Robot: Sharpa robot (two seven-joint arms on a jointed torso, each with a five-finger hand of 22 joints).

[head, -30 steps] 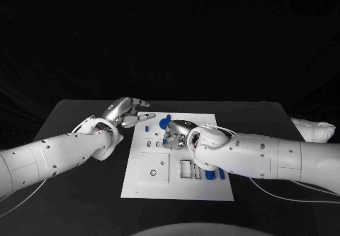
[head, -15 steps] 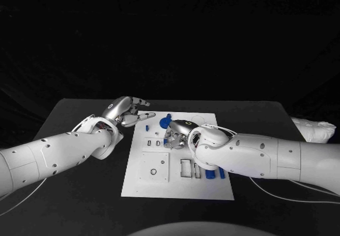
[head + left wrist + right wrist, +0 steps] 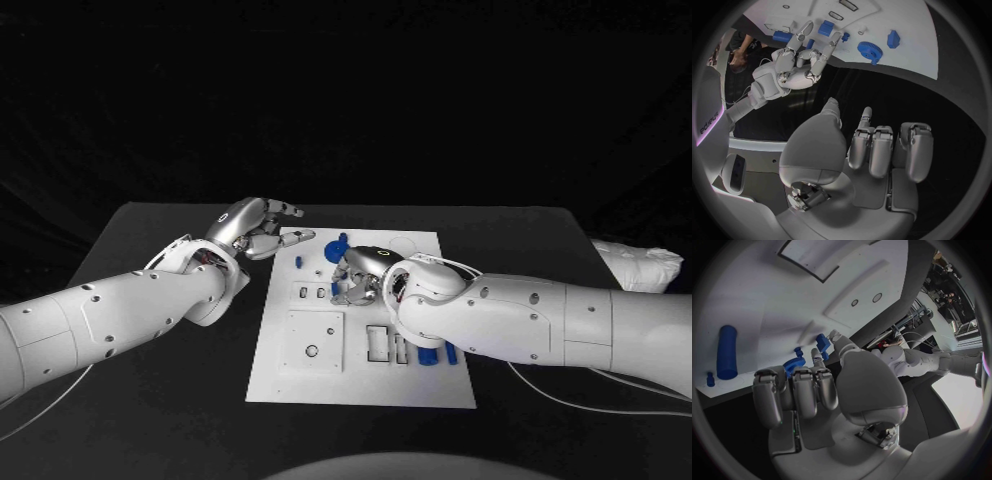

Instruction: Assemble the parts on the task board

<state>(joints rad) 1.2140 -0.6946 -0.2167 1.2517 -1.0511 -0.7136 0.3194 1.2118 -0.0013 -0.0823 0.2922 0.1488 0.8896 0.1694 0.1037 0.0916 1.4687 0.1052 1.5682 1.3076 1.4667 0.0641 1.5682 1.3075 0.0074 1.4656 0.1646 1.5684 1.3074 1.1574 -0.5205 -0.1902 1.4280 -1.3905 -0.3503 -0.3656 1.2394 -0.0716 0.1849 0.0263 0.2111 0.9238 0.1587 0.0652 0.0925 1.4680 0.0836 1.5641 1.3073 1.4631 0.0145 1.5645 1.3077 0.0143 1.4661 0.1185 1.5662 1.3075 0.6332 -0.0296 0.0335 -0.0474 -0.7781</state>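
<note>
On the counter [image 3: 159, 400] the white task board [image 3: 361, 385] is laid lengthwise away from the robot, and its near part is bare apart from recessed slots. A little farther on, two blue cylinders [image 3: 430, 353] are seen lying on the board just beside the right forearm. Beyond them, over the middle of the board, the right hand [image 3: 361, 275] is held low with its fingers [image 3: 806, 31] pointed down at a cluster of small blue parts. A blue block [image 3: 825, 27] lies just by the fingertips, and a smaller blue piece [image 3: 809, 44] is seen between them. Whether that piece is pinched or merely lies beneath the fingers cannot be told. Farther still, a blue gear [image 3: 339, 243] rests near the board's far edge. The left hand [image 3: 260, 228] is held over the counter just off the board's far left corner, its fingers [image 3: 879, 150] released, loosely bent and grasping nothing. The step in hand is judged to be the picking or seating of one small part by the right hand, with most of the assembly not yet done, since several parts lie loose. For the next move, a sure pinch on the chosen part would be called for, then careful alignment over its matching recess. The left hand could be brought in to steady the board.
</note>
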